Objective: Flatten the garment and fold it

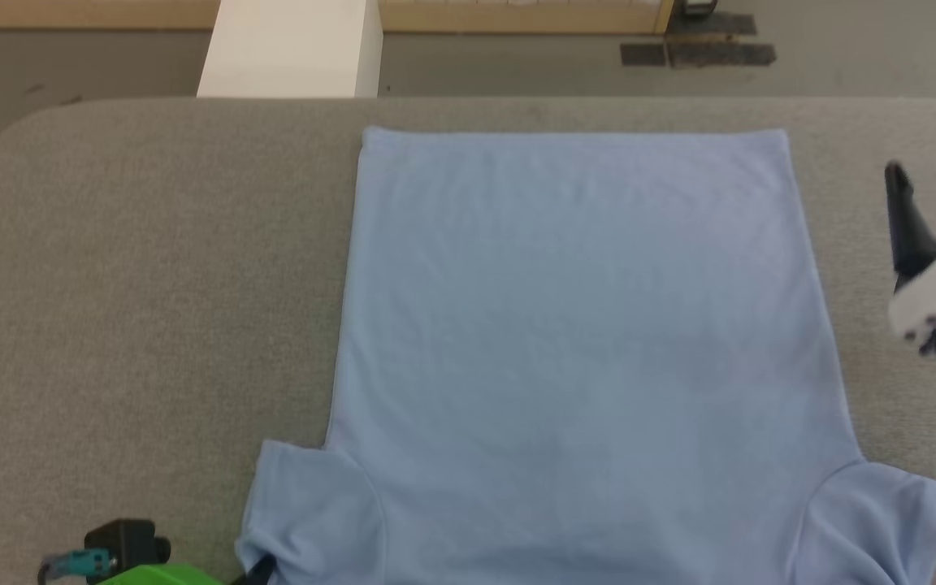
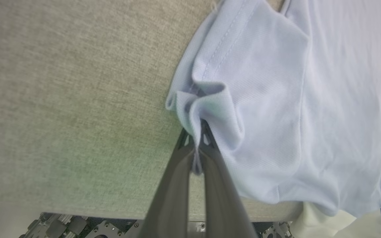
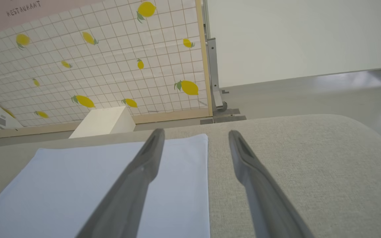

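The garment (image 1: 590, 341) lies spread flat on the grey padded table (image 1: 151, 284). Its long axis runs straight away from the robot. The straight hem (image 1: 574, 134) is at the far end and the two short sleeves are at the near end. The collar end is cut off by the bottom of the head view, so I cannot tell which face is up.

The left gripper (image 2: 196, 132) is closed on a bunched fold at the outer edge of the left sleeve (image 2: 260, 99), with cloth pinched between its two fingers. From that pinch the sleeve fans out ahead of the jaws and to their right, and bare table lies to their left.

The right gripper (image 1: 931, 183) has its jaws spread wide and holds nothing. It sits off the garment's right side edge, well ahead of the right sleeve (image 1: 882, 520). It looks to be clear of the cloth, though it is blurred in the head view. In the right wrist view the garment's side edge runs up between the two fingers. There the cloth lies behind the left finger and bare table behind the right. Beyond the fingertips, past the table's far edge, stand a white box (image 3: 103, 120) and a lemon-patterned wall (image 3: 94, 66).
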You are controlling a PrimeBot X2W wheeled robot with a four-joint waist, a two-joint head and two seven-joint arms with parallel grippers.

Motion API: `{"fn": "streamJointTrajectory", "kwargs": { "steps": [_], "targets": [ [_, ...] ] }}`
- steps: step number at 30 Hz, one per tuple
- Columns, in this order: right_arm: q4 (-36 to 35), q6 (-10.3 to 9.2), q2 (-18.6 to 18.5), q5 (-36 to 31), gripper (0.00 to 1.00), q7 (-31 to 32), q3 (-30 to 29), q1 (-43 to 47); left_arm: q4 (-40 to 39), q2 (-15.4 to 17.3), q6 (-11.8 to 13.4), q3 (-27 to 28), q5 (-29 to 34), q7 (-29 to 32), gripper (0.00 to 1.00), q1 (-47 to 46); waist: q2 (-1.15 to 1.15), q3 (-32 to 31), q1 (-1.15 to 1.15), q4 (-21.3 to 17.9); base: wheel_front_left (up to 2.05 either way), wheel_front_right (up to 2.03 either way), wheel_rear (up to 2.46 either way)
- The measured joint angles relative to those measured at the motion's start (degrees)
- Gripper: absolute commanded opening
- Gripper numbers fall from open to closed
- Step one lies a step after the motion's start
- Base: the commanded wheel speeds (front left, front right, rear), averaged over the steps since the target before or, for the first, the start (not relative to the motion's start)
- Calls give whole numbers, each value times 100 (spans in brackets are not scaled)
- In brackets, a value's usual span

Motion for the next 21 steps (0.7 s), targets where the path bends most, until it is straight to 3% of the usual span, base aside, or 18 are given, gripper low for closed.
{"fn": "streamJointTrajectory", "kwargs": {
  "steps": [4, 10, 21],
  "targets": [
    [843, 0, -371, -14, 100, 57, 174, -903, -40, -26, -52, -107, 99, -70, 0, -222, 0, 272, 0, 109, 0, 0, 0],
    [1890, 0, -810, -86, 100, 790, 383, -2110, -147, -111, -132, -265, 214, -223, 0, -505, 0, 798, 0, 348, 0, 0, 0],
    [2625, 0, -1234, -736, 100, 2705, -158, -3427, -396, -279, -332, -548, 265, -474, 0, -839, 0, 1850, 0, 938, 0, 0, 0]
  ]
}}
